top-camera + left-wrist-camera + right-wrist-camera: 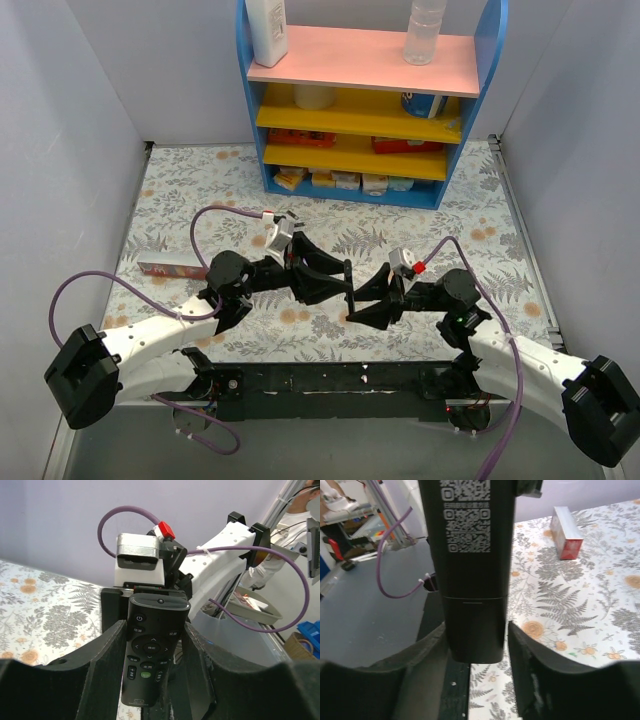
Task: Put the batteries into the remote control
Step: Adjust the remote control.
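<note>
The remote control (152, 650) is a black bar held upright in the air between both grippers. Its button face shows in the left wrist view. Its back (470, 580), with QR codes and the battery cover at the lower end, shows in the right wrist view. My left gripper (153, 625) is shut on the remote's two long edges. My right gripper (477, 630) is open around the remote's lower end, with a thin gap at its right finger (530, 670). In the top view the left gripper (348, 283) and the right gripper (366, 297) meet at mid-table. The batteries are out of view.
A blue shelf unit (365, 100) with bottles and boxes stands at the back. A long white and red box lies on the floral cloth at the left and also shows in the right wrist view (566, 532). Grey walls close in both sides.
</note>
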Robot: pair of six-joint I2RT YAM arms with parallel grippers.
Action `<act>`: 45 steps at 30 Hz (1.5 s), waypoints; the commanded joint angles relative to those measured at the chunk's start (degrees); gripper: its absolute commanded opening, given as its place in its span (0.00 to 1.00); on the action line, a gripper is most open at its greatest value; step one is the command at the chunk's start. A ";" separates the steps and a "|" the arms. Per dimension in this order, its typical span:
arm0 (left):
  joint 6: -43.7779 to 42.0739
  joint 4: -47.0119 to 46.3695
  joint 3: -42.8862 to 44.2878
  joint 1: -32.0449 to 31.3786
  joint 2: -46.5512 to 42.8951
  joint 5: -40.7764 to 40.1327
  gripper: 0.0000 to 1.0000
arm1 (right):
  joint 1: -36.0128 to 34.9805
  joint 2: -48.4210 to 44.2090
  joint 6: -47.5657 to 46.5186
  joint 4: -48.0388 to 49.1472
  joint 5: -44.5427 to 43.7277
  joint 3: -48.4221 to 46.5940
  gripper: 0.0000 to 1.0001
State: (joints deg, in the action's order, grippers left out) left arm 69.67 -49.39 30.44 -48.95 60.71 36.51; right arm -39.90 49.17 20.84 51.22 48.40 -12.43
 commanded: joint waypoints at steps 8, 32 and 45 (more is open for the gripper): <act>1.26 -2.29 -3.10 0.08 -2.26 -1.18 0.25 | -1.23 -1.79 -2.55 -1.28 -3.49 -2.43 0.07; 5.74 20.48 -2.22 -7.91 -2.80 -49.87 0.98 | -13.53 5.06 -10.03 -38.30 -53.67 -14.82 0.01; 13.83 13.36 -7.67 -9.06 2.05 -60.07 0.83 | -20.12 11.47 -8.27 -35.49 -55.26 -17.10 0.01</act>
State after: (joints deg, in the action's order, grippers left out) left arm 81.41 -31.59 24.14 -57.67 62.63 -20.01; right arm -58.35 59.44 12.05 12.99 -5.26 -26.52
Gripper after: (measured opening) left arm 0.853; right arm 0.496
